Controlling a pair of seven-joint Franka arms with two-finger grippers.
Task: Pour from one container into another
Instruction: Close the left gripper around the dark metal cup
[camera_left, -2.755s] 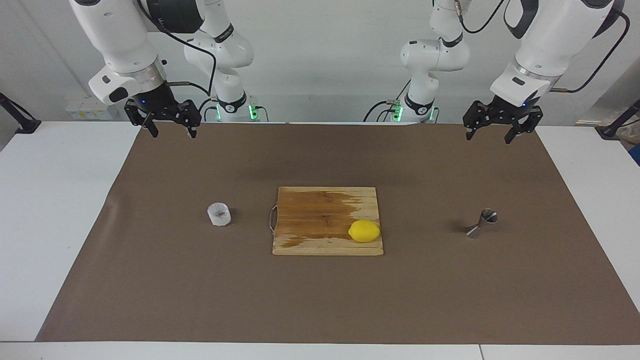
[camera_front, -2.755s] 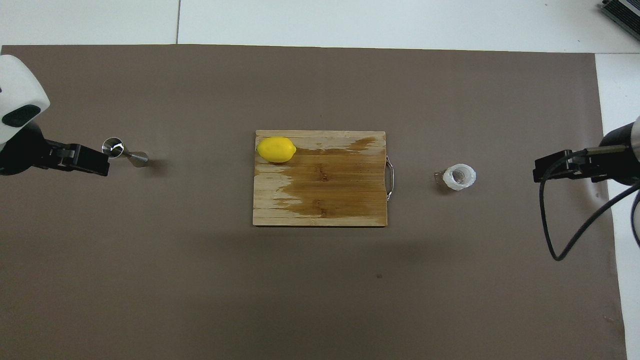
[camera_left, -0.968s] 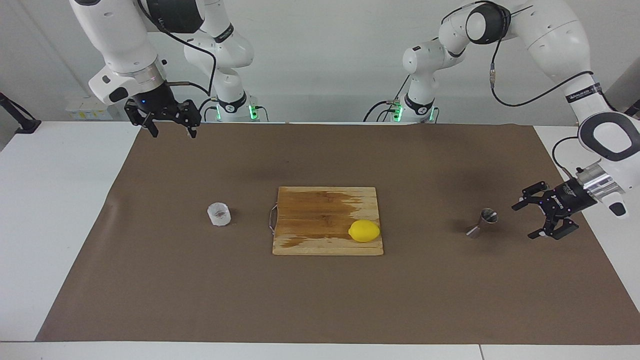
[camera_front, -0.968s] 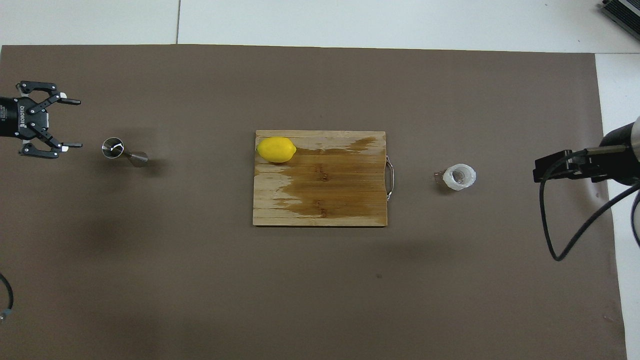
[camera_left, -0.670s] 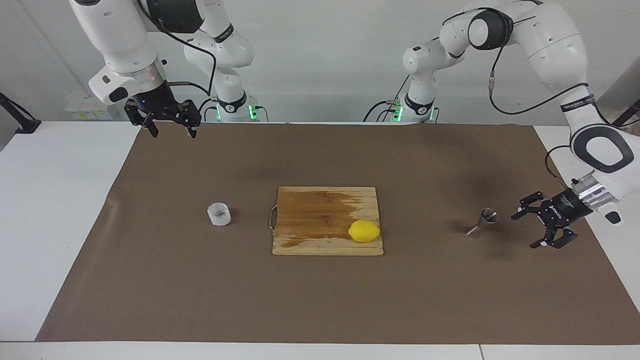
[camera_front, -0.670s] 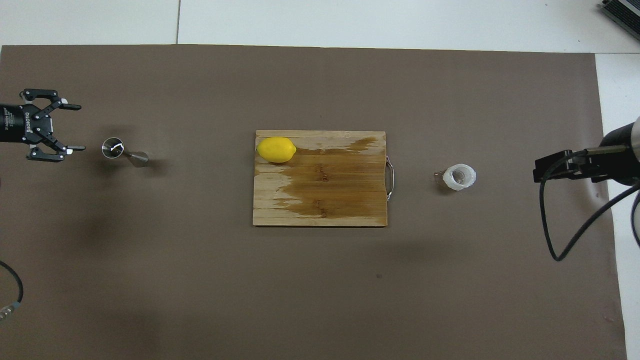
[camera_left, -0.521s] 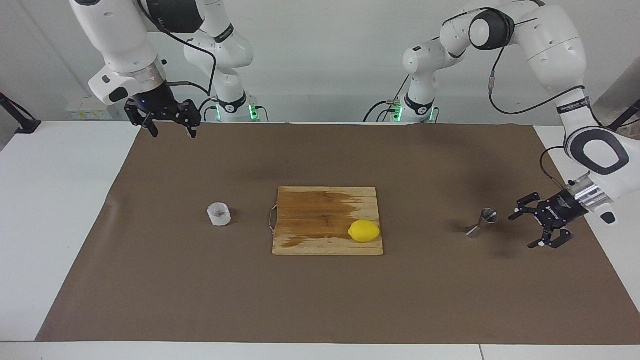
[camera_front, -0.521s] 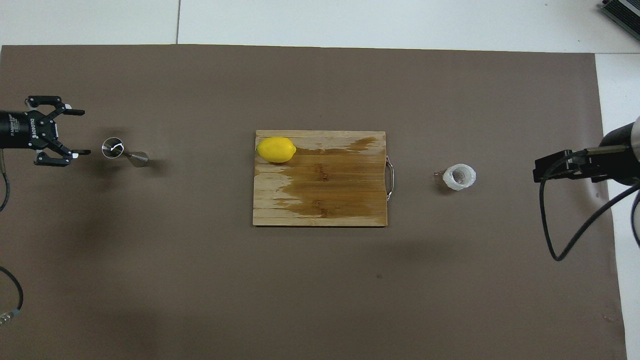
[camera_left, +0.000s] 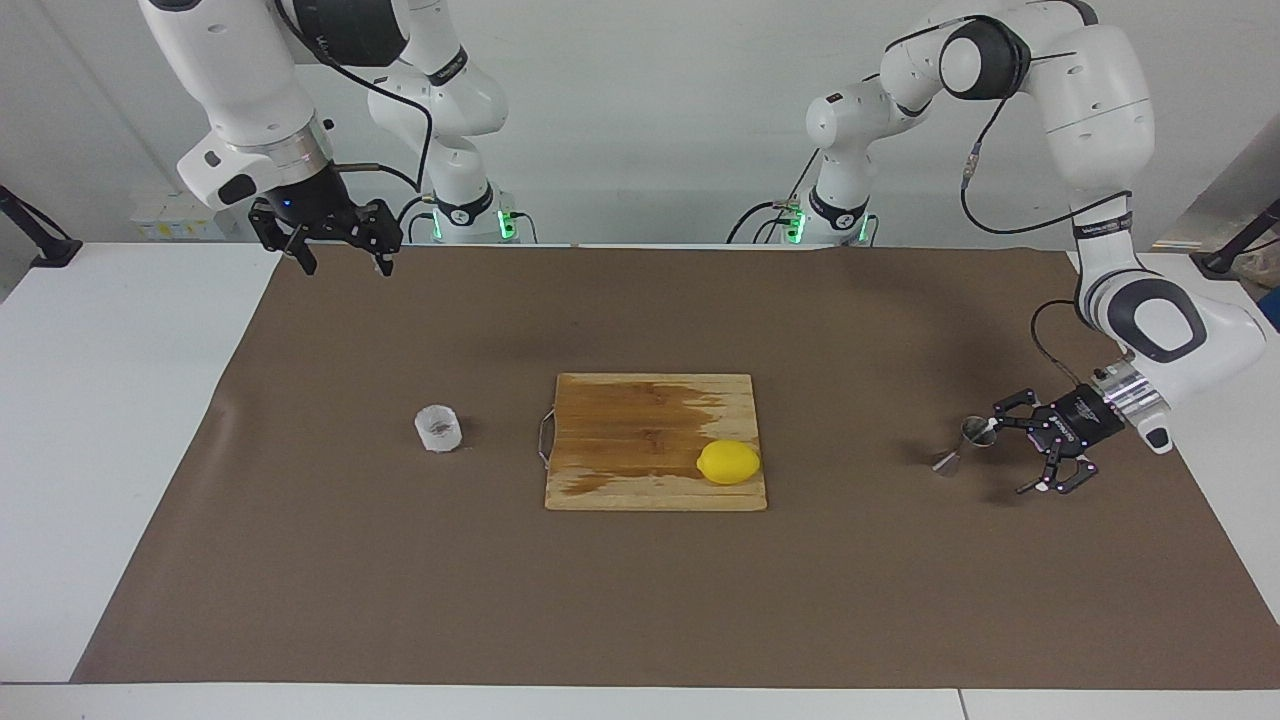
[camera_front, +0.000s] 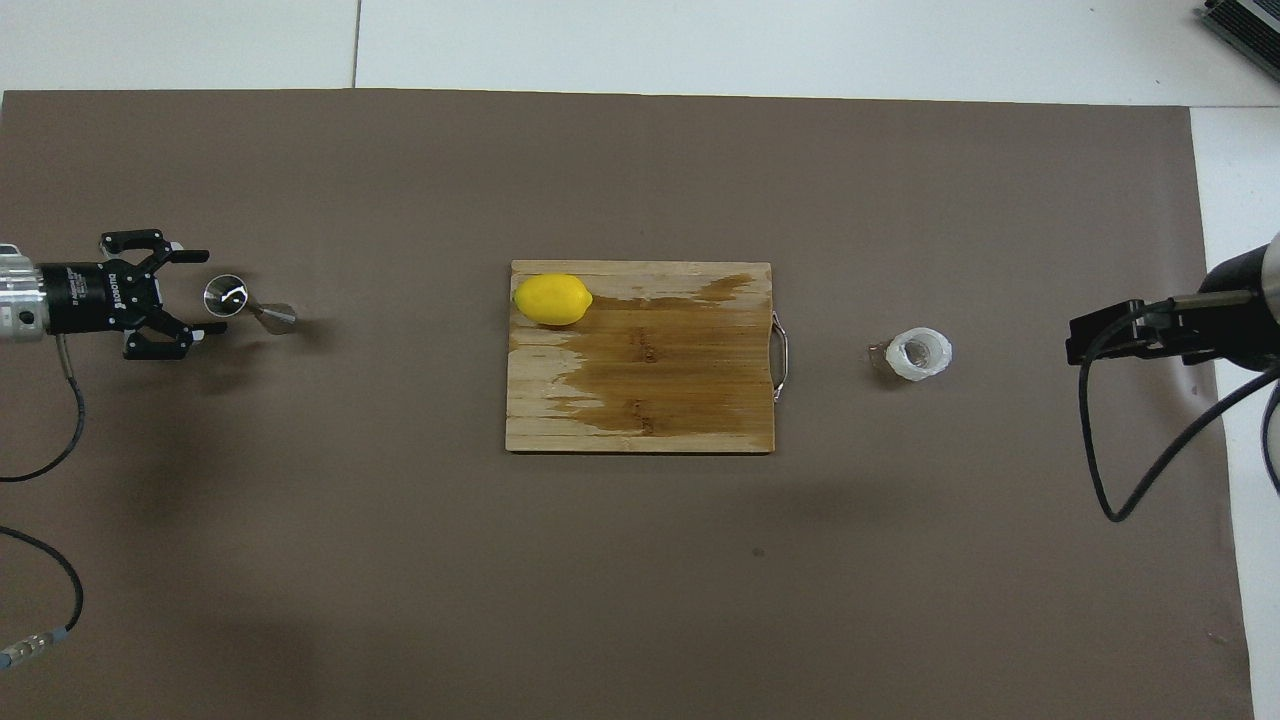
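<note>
Jigger (camera_left: 968, 443) upright near the left arm's end, well apart from the cutting board (camera_left: 655, 441); left gripper (camera_left: 1010, 456) spread wide just beside it, empty. Right gripper (camera_left: 343, 263) released, waiting.

Left gripper (camera_left: 1008, 458) low, sideways, spread (right gripper (camera_left: 342, 266) raised, spread).

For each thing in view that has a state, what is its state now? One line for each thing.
jigger: standing on the mat, not held
white cup: upright, untouched, dark spot inside
lemon: lying on the board's corner
cutting board: flat, partly wet-stained
left gripper: open, low beside the jigger
right gripper: open, raised, waiting
</note>
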